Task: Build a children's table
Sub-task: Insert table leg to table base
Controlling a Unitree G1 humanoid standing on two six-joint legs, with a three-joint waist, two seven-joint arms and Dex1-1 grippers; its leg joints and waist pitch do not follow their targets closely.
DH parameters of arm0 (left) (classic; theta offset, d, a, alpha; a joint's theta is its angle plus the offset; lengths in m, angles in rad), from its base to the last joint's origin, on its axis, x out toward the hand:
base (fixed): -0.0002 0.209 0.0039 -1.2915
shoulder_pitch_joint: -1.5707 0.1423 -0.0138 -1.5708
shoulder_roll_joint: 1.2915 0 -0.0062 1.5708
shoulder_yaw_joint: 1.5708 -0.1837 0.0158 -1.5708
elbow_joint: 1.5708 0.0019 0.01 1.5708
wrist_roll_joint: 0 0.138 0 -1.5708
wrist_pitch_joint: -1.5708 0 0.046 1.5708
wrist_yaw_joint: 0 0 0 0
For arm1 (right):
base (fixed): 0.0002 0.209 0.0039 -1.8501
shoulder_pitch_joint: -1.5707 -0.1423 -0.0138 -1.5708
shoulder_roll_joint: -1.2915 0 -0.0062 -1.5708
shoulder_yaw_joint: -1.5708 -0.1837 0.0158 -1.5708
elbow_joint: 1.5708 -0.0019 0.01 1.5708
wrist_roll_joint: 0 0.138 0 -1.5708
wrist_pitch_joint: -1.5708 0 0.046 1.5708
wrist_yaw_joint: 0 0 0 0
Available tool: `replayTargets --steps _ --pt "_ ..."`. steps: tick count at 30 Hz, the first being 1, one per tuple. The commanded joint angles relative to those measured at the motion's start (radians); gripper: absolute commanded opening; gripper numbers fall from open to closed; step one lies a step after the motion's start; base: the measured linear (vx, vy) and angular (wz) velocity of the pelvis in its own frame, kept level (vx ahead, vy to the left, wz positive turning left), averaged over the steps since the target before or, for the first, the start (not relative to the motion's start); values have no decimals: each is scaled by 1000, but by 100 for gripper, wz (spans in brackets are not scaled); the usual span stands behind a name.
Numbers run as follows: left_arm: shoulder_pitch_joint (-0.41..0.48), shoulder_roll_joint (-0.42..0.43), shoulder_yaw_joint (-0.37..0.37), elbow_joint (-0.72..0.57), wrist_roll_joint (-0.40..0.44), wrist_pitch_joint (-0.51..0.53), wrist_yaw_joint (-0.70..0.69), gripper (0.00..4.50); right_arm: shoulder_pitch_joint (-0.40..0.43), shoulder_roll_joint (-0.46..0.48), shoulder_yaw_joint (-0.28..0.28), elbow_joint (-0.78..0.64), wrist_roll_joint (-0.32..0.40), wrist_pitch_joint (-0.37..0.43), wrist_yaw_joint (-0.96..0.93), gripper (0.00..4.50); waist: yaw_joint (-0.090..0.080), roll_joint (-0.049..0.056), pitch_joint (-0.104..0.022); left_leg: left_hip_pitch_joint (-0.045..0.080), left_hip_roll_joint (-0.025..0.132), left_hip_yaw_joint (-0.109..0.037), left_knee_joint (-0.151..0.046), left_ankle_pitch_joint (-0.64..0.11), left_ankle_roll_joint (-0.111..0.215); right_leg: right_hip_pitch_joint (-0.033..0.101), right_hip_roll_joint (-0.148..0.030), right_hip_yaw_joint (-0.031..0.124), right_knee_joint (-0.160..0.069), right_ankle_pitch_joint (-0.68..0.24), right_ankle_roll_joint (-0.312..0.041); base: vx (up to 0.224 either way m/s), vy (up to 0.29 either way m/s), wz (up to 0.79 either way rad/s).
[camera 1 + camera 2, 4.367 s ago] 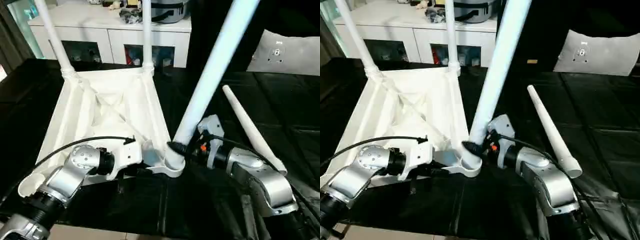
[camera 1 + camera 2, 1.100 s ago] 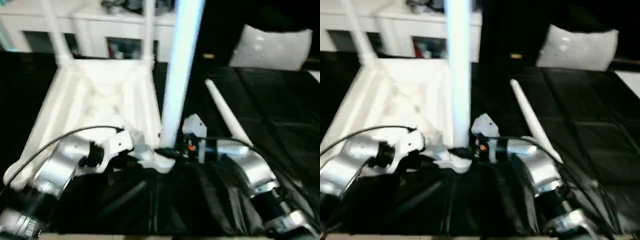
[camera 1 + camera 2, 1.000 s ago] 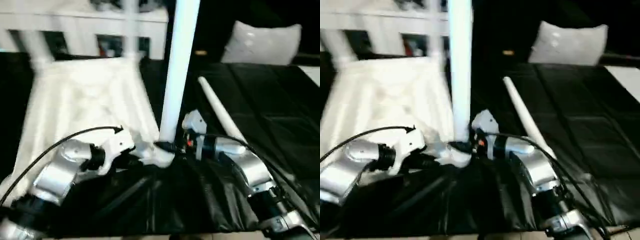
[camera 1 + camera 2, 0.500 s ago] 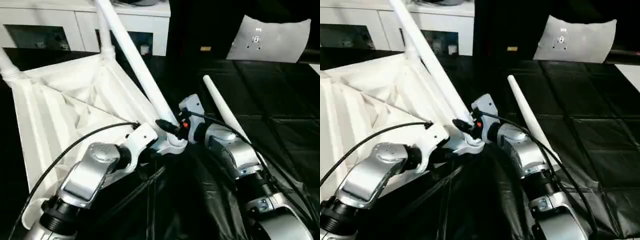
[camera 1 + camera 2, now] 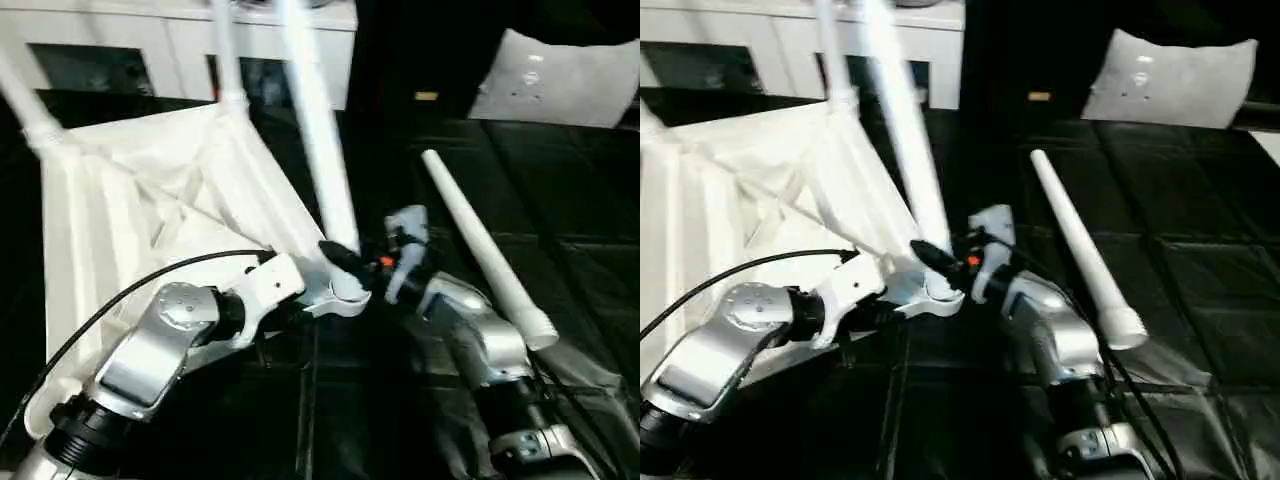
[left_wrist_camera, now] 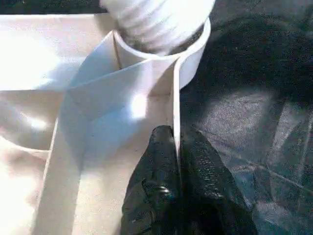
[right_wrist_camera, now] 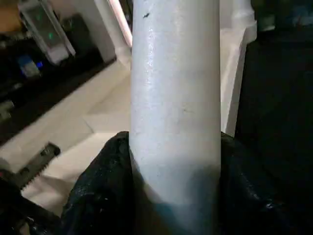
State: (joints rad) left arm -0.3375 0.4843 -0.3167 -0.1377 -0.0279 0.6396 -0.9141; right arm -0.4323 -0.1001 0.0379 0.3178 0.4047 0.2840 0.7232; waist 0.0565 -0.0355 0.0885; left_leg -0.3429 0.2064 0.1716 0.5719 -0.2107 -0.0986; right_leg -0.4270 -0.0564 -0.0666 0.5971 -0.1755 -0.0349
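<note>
on black matting the top (image 5: 150, 210) lies ribs-up, my left gripper (image 6: 177, 156) pinching its rim beside the near socket (image 5: 345, 295), while my right gripper (image 5: 352, 265) clasps the leg (image 5: 318, 130) standing in that socket, its long axis leaning away toward the cabinet (image 5: 180, 40).

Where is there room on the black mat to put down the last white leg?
The loose leg already lies on the black mat. The widest bare patch lies beyond it, up to the grey cushion. It is crowded by the near corner socket, where the left end effector pinches the tabletop's rim and the right end effector grips a leg.
</note>
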Motion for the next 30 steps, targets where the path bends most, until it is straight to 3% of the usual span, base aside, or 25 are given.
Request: replayTargets --steps 1,8,10,13,17,20,23,26,27,30 --pt "-9 -7 48 -47 -78 -28 -47 55 13 -17 -33 -49 31 4 18 191 -1 19 -75 -3 19 4 -53 1 70 78 -66 55 -36 45 -272 0 0 0" --pt "-11 -27 119 -59 -174 -44 -76 99 28 -20 -60 -104 75 13 24 191 4 13 -73 -8 18 4 -53 -48 46 79 -69 56 -46 -78 -232 0 0 0" --pt "-49 -91 220 -39 -241 -13 -22 101 45 -31 -46 -156 75 18 36 191 5 12 -74 -11 17 5 -49 -43 36 81 -68 56 -46 -76 -228 0 0 0" --pt "-97 -127 260 6 -232 5 57 101 57 -33 -35 -182 76 27 47 191 5 11 -72 -11 14 3 -48 -72 36 77 -65 53 -51 -129 -210 0 0 0" --pt "-239 -217 377 130 -233 7 266 102 80 -36 4 -224 61 35 56 191 9 11 -80 -13 13 -2 -43 -71 35 80 -67 49 -55 -174 -180 0 0 0" --pt "-272 -213 368 157 -218 -2 285 102 84 -38 14 -230 55 33 57 191 8 8 -81 -16 11 -2 -41 -59 40 78 -66 49 -55 -180 -169 0 0 0" --pt "-298 -224 346 151 -220 -6 267 102 88 -44 28 -232 39 35 54 191 13 9 -86 -14 13 -2 -38 -28 50 77 -66 49 -48 -135 -182 0 0 0" --pt "-315 -262 286 28 -292 44 183 102 83 -66 51 -188 -48 12 12 191 22 11 -91 -11 17 -2 -35 6 43 77 -70 50 -38 -75 -214 0 0 0" --pt "-313 -264 277 11 -299 55 177 102 82 -67 50 -186 -49 13 9 191 23 7 -88 -16 15 0 -36 0 45 79 -68 50 -38 -64 -222 0 0 0" --pt "-308 -270 234 -32 -327 85 171 102 81 -70 56 -189 -48 17 3 191 32 10 -87 -14 16 1 -36 -22 51 79 -69 51 -39 -84 -218 0 0 0"
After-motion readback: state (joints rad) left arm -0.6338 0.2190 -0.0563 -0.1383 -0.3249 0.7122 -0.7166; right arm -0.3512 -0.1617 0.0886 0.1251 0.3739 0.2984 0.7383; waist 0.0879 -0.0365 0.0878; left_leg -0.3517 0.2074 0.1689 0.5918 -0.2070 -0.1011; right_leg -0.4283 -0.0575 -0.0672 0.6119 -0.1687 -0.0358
